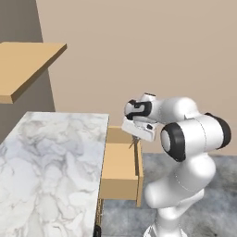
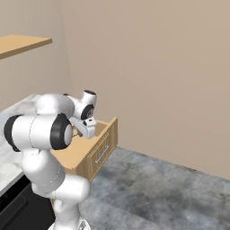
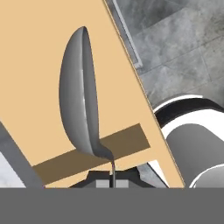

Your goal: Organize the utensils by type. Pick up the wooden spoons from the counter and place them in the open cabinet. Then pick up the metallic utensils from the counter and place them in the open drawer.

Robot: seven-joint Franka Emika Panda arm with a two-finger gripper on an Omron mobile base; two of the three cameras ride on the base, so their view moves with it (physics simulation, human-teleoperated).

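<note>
gripper: the gripper (image 1: 134, 140) hung at the end of the white arm, above the open drawer (image 1: 118, 170); jaws closed tight on the thin stem of the silver spoon (image 3: 81, 98)
gripper, other side: in the right base view the gripper (image 2: 83, 133) sat over the back part of the open drawer (image 2: 92, 152), partly behind the arm's elbow
silver spoon: held, hanging from the closed tips; in the hand view its bowl was seen edge-on, dark grey and glossy, pointing away from the hand over the drawer's tan bottom
silver spoon, left base view: only a thin dark sliver under the hand (image 1: 134, 142), too small to read any detail
spoon vs drawer: above the drawer floor; contact could not be told
open drawer: light tan wood, pulled out from the cabinet below the counter (image 1: 51, 162), flat bare bottom, low sides; metal bar handle on its front showed in the right base view
counter: white marble with grey veins, left of the drawer in the left base view
shelf: tan wood board (image 1: 25, 65) high on the left, above the counter, well apart from the arm
floor: grey mottled tiles (image 2: 170, 193) beside and under the drawer
wall: plain beige (image 1: 152, 46) behind the drawer
</note>
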